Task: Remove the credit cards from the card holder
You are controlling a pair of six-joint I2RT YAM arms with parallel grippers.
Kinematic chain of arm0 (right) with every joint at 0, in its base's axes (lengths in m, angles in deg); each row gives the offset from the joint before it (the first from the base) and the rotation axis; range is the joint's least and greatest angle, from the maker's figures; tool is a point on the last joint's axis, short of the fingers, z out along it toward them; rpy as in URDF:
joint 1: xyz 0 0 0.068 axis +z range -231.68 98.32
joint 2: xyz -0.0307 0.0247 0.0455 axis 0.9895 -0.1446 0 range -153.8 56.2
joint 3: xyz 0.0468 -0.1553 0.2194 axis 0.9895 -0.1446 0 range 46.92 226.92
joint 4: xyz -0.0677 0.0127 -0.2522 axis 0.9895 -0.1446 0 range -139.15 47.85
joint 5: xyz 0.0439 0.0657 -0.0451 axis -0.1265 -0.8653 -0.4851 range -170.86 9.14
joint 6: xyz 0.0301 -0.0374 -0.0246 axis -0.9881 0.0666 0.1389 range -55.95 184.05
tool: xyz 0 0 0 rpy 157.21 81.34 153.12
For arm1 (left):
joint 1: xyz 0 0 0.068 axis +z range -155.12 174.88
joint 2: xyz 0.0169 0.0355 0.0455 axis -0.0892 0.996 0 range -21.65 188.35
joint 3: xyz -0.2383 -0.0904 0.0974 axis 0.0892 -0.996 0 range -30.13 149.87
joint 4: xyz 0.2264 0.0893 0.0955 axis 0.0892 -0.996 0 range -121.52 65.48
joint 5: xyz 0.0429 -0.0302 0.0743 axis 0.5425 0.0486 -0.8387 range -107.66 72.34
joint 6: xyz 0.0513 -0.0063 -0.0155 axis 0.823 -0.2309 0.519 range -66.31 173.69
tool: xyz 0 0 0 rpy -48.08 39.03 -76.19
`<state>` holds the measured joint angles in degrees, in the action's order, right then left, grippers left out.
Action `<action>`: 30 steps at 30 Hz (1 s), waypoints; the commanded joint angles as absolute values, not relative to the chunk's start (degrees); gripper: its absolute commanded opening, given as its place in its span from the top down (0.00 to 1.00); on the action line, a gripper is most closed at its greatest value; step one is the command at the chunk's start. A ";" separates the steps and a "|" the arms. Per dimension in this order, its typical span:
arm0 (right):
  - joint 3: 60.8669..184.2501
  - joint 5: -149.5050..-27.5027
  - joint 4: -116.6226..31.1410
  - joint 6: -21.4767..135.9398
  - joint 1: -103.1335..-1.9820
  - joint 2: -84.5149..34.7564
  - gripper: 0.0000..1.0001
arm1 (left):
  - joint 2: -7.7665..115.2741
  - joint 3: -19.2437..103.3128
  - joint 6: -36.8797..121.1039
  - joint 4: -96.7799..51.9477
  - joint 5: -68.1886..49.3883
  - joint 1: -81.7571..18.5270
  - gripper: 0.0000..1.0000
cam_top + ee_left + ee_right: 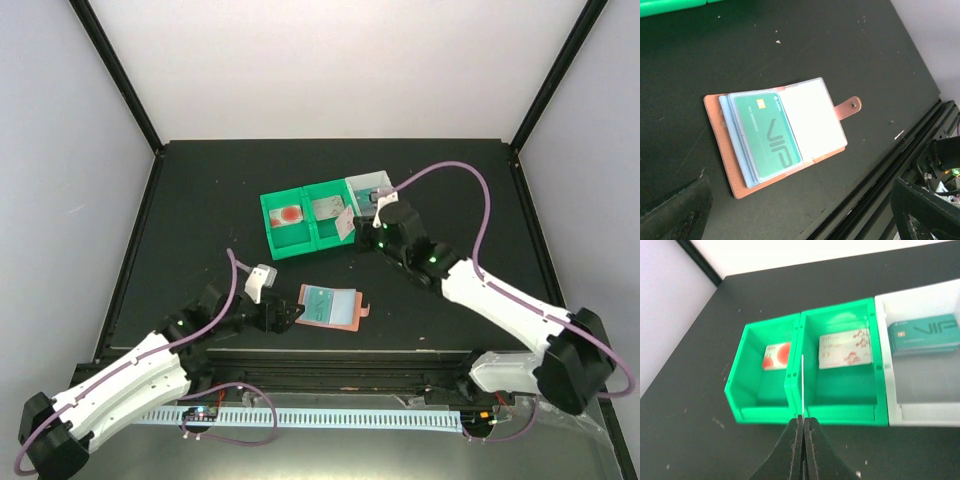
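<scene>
White card (802, 382) pinched edge-on by right claw (803, 421) above green trays (735, 382); should be shifted off the divider before release. Left claw (293, 314) spread beside card holder (726, 145).

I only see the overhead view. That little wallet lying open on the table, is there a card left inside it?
Observer: Yes, the left wrist view shows a green VIP card in the card holder's left pocket.
Visitor: Is the right claw holding anything?
Observer: Its wrist view shows it shut on an edge-on card, before the green trays.
Visitor: What does that claw hide in the white tray?
Observer: At least one teal VIP card.
</scene>
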<state>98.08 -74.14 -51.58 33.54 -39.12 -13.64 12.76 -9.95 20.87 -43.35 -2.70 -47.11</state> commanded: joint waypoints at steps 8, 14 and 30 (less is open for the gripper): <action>112.56 -67.85 -42.56 32.13 -41.94 -34.12 0.99 | 17.26 -11.59 18.31 -37.26 -0.69 -46.74 0.01; 119.34 -67.96 -42.10 29.87 -42.97 -43.63 0.99 | 16.32 -12.40 18.27 -35.89 1.24 -46.78 0.01; 128.72 -73.47 -45.03 26.32 -45.65 -58.09 0.99 | 12.89 -12.29 18.02 -37.60 0.36 -46.78 0.01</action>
